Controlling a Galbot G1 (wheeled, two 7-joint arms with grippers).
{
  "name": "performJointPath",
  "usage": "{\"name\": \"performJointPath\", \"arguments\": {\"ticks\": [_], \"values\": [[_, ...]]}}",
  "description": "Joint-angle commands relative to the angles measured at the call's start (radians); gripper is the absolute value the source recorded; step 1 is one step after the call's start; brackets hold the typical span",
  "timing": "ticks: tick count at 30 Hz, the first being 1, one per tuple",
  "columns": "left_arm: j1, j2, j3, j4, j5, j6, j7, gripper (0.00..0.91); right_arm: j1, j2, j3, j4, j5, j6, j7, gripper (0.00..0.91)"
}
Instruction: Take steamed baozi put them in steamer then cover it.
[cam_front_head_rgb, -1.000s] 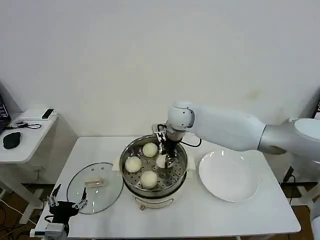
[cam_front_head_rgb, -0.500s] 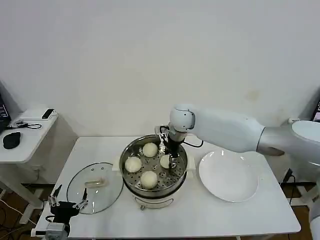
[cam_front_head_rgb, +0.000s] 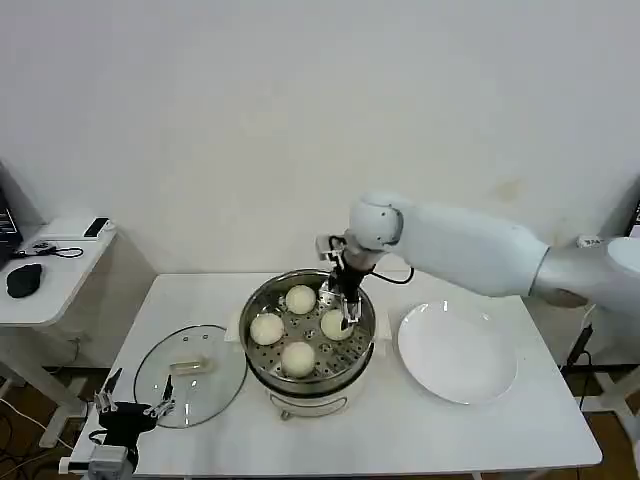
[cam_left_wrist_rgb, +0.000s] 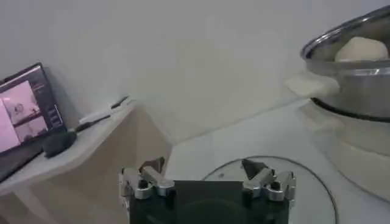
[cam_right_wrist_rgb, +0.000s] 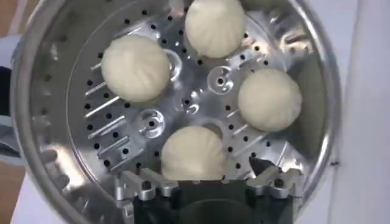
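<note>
Risk: right pincer (cam_front_head_rgb: 347, 312), open above the 3 o'clock baozi (cam_front_head_rgb: 335, 324) in the steamer (cam_front_head_rgb: 362, 340), could nudge it. Left pincer (cam_front_head_rgb: 133, 407), open, waits by the cover (cam_front_head_rgb: 190, 373).

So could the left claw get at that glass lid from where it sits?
Probably yes: the left claw sits open at the near edge of the cover, which lies flat on the table with nothing on it.

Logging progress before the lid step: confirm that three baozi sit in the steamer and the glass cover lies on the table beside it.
Wrong count: the right wrist view shows four baozi in the steamer. The cover does lie on the table beside it.
</note>
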Motion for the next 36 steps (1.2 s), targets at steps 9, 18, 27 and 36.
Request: {"name": "performJointPath", "arguments": {"ticks": [9,18,27,36], "values": [[0.012,0.002,0.021,0.027,-0.032,-0.068,-0.065,0.907,-0.346,-0.251,0.83,0.182,0.11,0.206,0.537,0.907],[0.022,0.018,0.017,0.033,-0.014,-0.073,-0.062,0.907,-1.019,-0.275,1.385,0.426,0.237,0.248,0.845,0.907],[-0.006,0.03,0.012,0.055,0.018,-0.09,-0.078,0.907,-1.589,-0.083,1.772,0.544,0.15,0.37,0.896,0.907],[-0.03,0.059,0.016,0.122,0.158,-0.135,-0.141,0.907,-1.828,0.077,1.861,0.545,0.133,0.462,0.895,0.907]]}}
